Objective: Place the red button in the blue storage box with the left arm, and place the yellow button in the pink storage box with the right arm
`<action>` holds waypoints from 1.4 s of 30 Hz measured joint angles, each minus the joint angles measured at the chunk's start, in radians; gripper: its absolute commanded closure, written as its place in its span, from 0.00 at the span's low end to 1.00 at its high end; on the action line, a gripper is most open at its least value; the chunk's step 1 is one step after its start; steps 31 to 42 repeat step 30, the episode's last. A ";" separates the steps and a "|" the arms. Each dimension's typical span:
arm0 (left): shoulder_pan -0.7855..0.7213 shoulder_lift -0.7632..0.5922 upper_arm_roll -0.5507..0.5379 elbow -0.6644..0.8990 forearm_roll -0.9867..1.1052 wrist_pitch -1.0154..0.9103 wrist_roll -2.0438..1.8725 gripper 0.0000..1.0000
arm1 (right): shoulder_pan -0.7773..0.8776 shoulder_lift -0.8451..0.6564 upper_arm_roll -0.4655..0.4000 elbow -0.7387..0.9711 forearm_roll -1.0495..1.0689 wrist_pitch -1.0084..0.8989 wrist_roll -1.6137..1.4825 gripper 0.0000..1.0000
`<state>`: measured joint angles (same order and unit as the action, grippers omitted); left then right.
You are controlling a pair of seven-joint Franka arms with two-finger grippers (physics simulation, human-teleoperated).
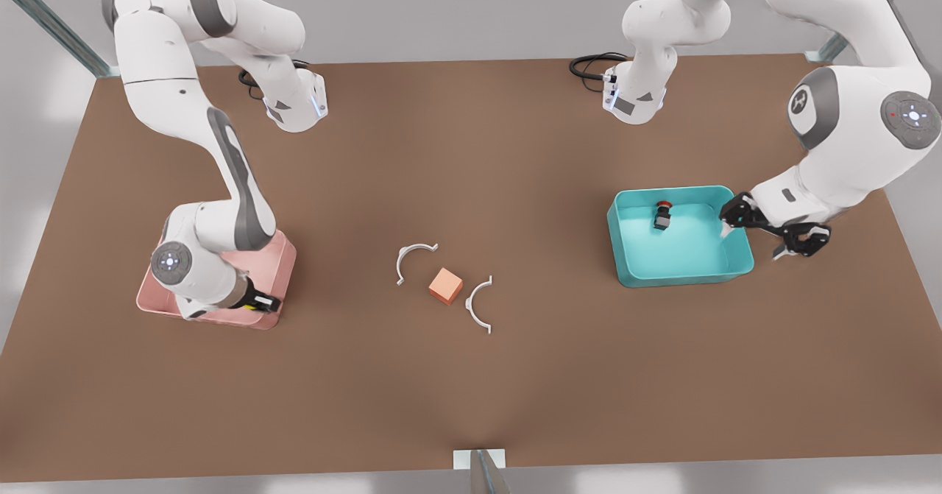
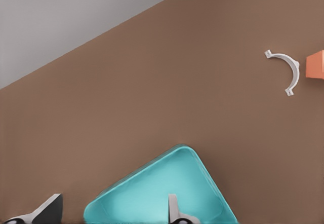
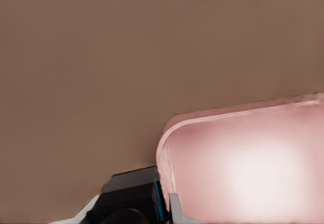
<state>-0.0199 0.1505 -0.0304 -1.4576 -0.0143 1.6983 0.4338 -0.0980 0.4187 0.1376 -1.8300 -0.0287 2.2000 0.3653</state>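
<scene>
The red button (image 1: 662,216) lies on its side inside the blue storage box (image 1: 666,277) at the front view's right. My left gripper (image 1: 752,244) is open at that box's outer end, its fingers (image 2: 174,210) straddling the rim with nothing between them. The pink storage box (image 1: 276,258) sits at the front view's left, partly hidden under the arm. My right gripper (image 1: 257,302) hangs low over the box's near corner, shut on the yellow button (image 1: 254,305). The button's black base (image 3: 132,196) sits between the fingers, just outside the pink rim (image 3: 164,155).
An orange-pink cube (image 1: 445,286) lies mid-table between two white curved clips (image 1: 413,258) (image 1: 480,304). One clip (image 2: 284,71) and the cube (image 2: 316,64) appear beyond the blue box. Black cables (image 1: 592,63) sit by the arm bases at the back.
</scene>
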 measured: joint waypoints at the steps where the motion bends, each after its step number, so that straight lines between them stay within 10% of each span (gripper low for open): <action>1: 0.001 -0.003 0.002 0.007 0.006 -0.018 -0.029 0.00 | -0.027 -0.013 0.000 -0.021 0.000 -0.006 -0.022 0.66; 10: 0.015 0.028 0.009 0.005 0.020 -0.095 -0.223 0.00 | -0.150 -0.070 0.004 -0.202 -0.001 -0.030 -0.202 0.65; 12: 0.015 0.029 0.009 0.005 0.020 -0.101 -0.254 0.00 | -0.156 -0.076 0.005 -0.214 -0.008 -0.035 -0.228 0.01; 25: 0.014 0.029 0.009 0.004 0.019 -0.116 -0.391 0.00 | -0.080 -0.383 0.172 0.256 -0.052 -0.443 -0.307 0.00; 30: 0.014 0.029 0.009 0.004 0.018 -0.117 -0.422 0.00 | 0.223 -0.389 -0.064 0.305 -0.035 -0.578 -0.317 0.00; 42: 0.014 0.029 0.009 0.004 0.018 -0.117 -0.422 0.00 | 0.223 -0.389 -0.064 0.305 -0.035 -0.578 -0.317 0.00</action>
